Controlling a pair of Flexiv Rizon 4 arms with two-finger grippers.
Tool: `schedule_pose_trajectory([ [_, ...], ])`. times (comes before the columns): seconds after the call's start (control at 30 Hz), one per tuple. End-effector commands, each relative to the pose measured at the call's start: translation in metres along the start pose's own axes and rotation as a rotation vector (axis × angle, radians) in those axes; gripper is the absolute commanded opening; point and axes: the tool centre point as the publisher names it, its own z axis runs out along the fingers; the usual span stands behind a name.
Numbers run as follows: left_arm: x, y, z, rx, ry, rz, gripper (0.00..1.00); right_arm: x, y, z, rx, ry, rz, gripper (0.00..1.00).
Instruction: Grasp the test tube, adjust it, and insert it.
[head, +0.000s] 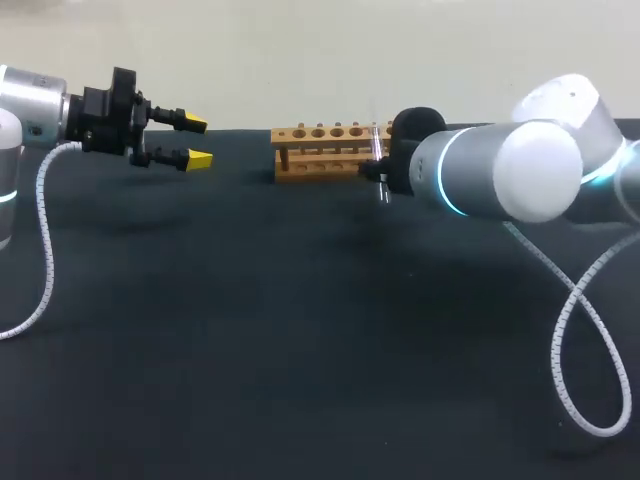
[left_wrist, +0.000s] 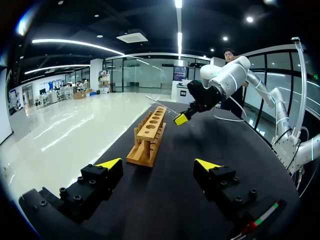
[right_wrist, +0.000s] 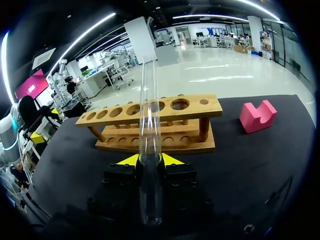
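A clear glass test tube (right_wrist: 150, 125) is tilted between the yellow-tipped fingers of my right gripper (right_wrist: 150, 160), which is shut on its lower part. Just beyond it is the wooden rack (right_wrist: 200, 106) with a row of holes in its top bar. From above, the test tube (head: 378, 150) shows at the right end of the rack (head: 315, 152), and my right arm (head: 500, 170) hides most of the gripper. My left gripper (head: 197, 141) hangs open and empty, left of the rack and above the table. Its own view has the rack (left_wrist: 150, 132) ahead of the left gripper (left_wrist: 159, 165).
A pink notched block (right_wrist: 257, 116) lies on the black table beside the rack, on the side away from my left arm. My right arm's cable (head: 585, 330) loops over the table's right part. My left arm's cable (head: 40, 250) hangs at the left edge.
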Motion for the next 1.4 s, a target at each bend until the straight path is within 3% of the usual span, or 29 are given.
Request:
schedule_pose_trajectory([
  [0.03,0.001,0.000,0.000,-0.001,-0.003,0.002,1.00,-0.001,-0.002,0.009,-0.006,0.021,0.000,0.00],
  [1.03,0.001,0.000,0.000,-0.001,-0.003,0.002,1.00,0.011,-0.005,0.016,-0.041,0.112,0.009,0.00],
  [1.4,0.001,0.000,0.000,-0.001,-0.003,0.002,1.00,0.008,-0.007,-0.001,0.012,0.054,0.007,0.00],
])
